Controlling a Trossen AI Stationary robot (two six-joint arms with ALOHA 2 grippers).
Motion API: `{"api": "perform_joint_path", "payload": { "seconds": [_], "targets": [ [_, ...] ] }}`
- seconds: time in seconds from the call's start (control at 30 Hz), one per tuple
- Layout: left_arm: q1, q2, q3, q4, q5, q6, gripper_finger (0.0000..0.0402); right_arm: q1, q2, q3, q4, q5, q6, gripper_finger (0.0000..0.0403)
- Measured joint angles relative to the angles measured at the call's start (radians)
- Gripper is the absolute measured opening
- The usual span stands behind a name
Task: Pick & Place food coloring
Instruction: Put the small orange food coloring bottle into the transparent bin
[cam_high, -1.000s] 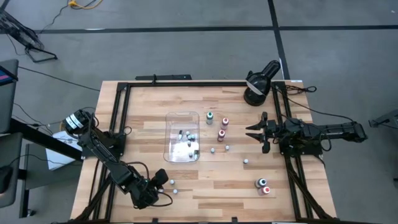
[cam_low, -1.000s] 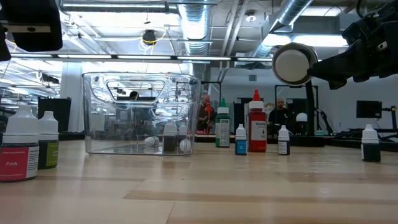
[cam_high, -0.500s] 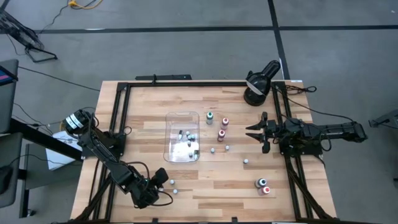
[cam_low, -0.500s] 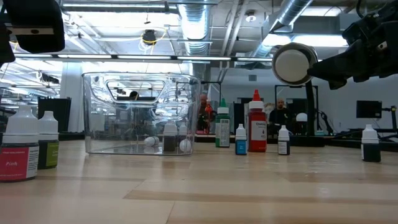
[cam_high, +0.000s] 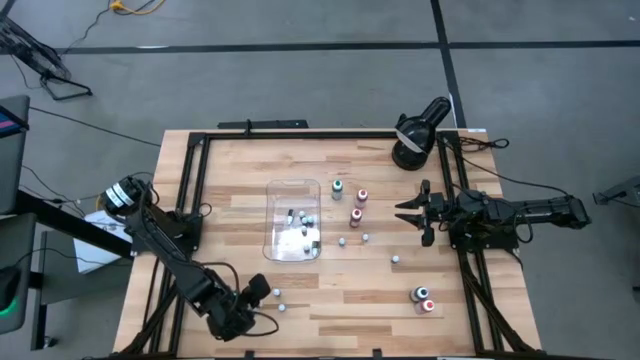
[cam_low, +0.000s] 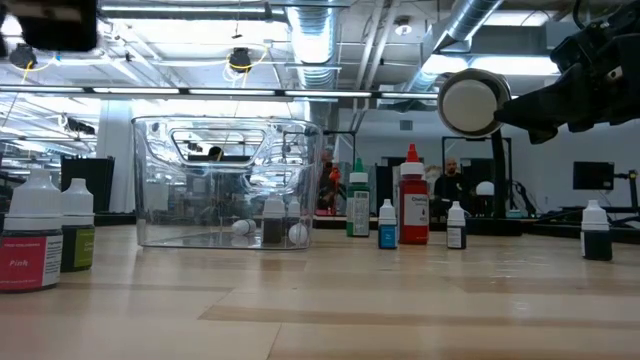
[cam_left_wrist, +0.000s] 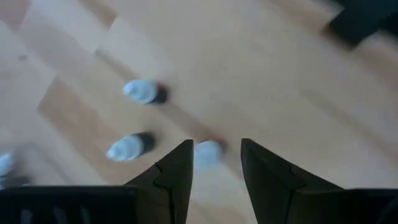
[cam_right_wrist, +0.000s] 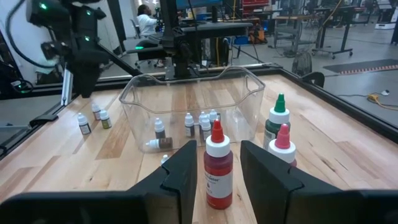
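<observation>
Left gripper (cam_left_wrist: 216, 155) hangs with its fingers (cam_left_wrist: 177, 171) spread, a small white-capped bottle (cam_left_wrist: 208, 152) standing on the table (cam_high: 370, 290), seen in the gap between them, not pinched. Two more little bottles (cam_left_wrist: 132, 146) stand just beside it on the wood. Over by the clear tray (cam_high: 293, 219), this gripper sits near the table's front edge, well apart from the tray. Right gripper (cam_right_wrist: 214, 165) hovers on the tray's far side, fingers parted, gripping nothing, with a red bottle (cam_right_wrist: 217, 168) standing ahead of it. Several tiny bottles rest inside the tray; others stand scattered between tray and right gripper.
</observation>
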Motion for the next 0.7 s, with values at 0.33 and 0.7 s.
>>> {"api": "perform_joint_path", "payload": {
  "seconds": [0.33, 0.7],
  "targets": [
    [-0.006, 0.000, 0.170, -0.155, 0.102, -0.045, 0.0128, 0.000, 0.000, 0.000, 0.000, 0.000, 0.000, 0.0113],
    [0.002, 0.141, 0.341, -0.245, 0.083, -0.071, 0.0128, 0.000, 0.000, 0.000, 0.000, 0.000, 0.000, 0.0113]
  ]
}}
